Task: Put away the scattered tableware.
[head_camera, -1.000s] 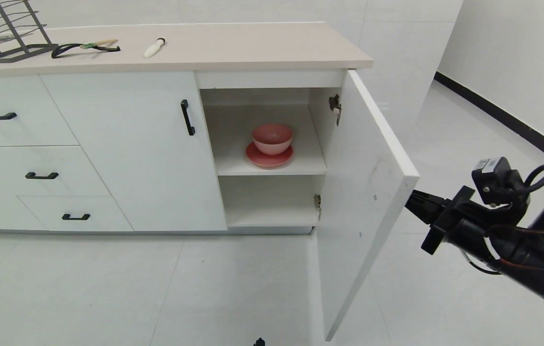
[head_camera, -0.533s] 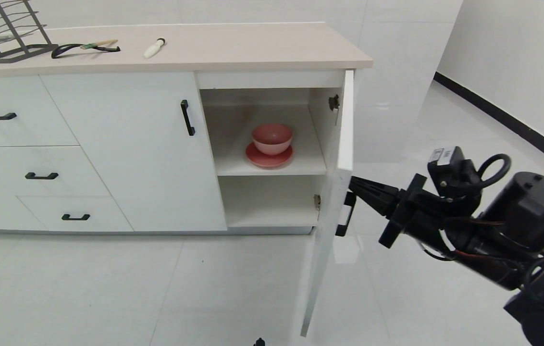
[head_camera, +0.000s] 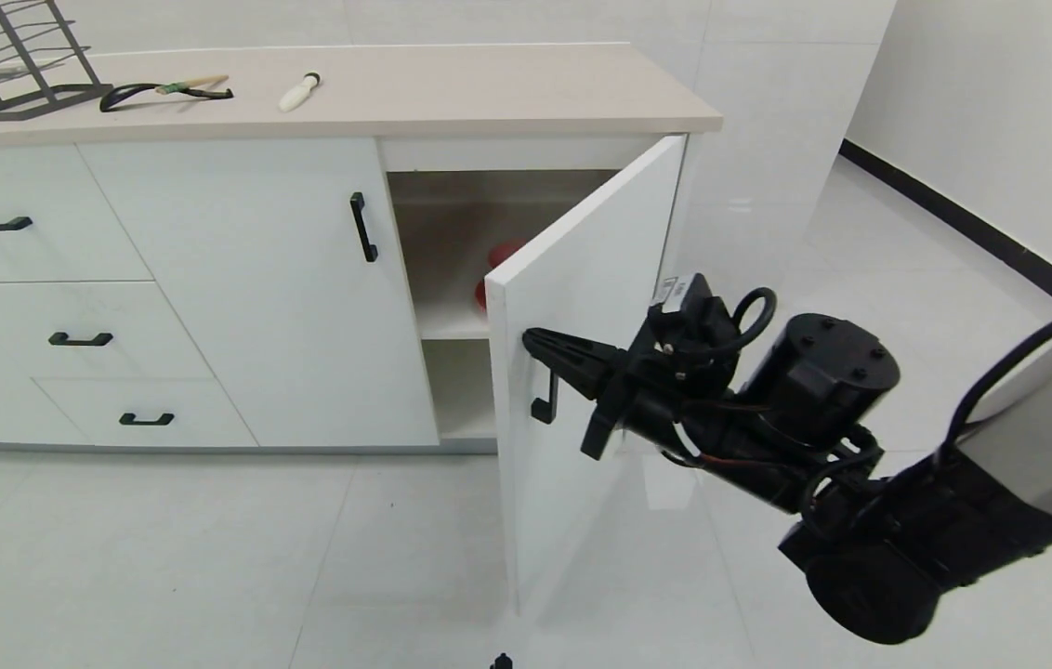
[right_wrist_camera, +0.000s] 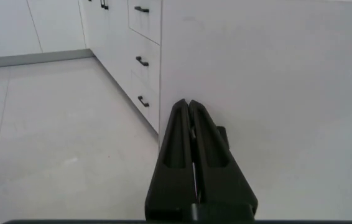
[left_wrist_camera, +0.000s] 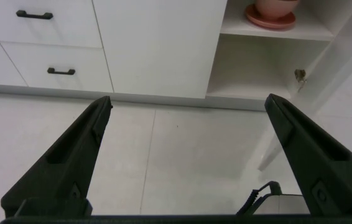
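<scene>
My right claw [head_camera: 535, 342] is squeezed shut with nothing in it. Its two fingers make one flat nose, and the tip rests on the front of the door [head_camera: 582, 279], just above the black handle [head_camera: 545, 400]. I think I hold it this way because a shut claw is good for pushing and can't catch on the handle. My left claw [left_wrist_camera: 188, 102] is spread wide and holds nothing. It hangs low, facing the cupboard and apart from the door.

The pink bowl [left_wrist_camera: 275, 5] sits on the pink plate [left_wrist_camera: 269, 18] on the upper shelf [head_camera: 452, 321], so they look put away. I think shutting the door is my job now. A looped black strap [head_camera: 164, 91] and a white tool [head_camera: 298, 93] lie on the counter [head_camera: 489, 93], so I think more tidying is left.

The door is about half shut. Its free edge sticks out over the floor, with a gap between it and the closed door [head_camera: 256, 297] beside it. The bowl and plate sit back on the shelf, so I don't think the door will hit them. My tip is close to the free edge, so it could slip off.
</scene>
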Available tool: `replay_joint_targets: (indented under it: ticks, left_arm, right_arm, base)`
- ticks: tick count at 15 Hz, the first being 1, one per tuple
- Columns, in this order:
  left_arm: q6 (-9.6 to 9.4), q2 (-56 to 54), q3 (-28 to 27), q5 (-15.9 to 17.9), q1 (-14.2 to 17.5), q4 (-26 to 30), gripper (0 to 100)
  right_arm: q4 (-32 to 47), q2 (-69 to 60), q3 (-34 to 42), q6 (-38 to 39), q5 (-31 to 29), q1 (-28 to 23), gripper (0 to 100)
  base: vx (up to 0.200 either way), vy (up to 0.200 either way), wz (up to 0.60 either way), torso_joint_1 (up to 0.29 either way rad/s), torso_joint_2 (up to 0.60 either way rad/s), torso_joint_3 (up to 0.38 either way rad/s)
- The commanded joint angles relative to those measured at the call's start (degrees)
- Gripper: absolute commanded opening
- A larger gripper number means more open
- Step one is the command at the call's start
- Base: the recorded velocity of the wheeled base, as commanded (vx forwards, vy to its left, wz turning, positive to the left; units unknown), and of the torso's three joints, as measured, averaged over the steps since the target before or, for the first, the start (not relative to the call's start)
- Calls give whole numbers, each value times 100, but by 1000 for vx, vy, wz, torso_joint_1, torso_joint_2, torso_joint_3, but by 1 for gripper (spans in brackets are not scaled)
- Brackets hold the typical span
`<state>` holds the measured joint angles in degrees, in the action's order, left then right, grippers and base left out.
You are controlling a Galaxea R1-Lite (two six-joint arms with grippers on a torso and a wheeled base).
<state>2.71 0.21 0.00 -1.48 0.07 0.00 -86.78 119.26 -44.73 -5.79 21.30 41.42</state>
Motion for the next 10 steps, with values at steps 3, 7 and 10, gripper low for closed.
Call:
replay_joint_targets:
  ticks: [3, 7, 10]
  left_arm:
    - [2, 6, 0, -2, 1, 0, 100]
    - [2, 6, 0, -2, 1, 0, 100]
    - [2, 6, 0, -2, 1, 0, 100]
  right_arm:
    - [-5, 853, -1126, -10, -3, 120, 0]
    - [-5, 1671, -2339, -19, -3, 112, 0]
    - [-14, 2497, -3657, -27, 6, 76, 0]
  base:
    - [0, 0, 0, 0, 0, 0]
    - [0, 0, 0, 0, 0, 0]
    - [0, 0, 0, 0, 0, 0]
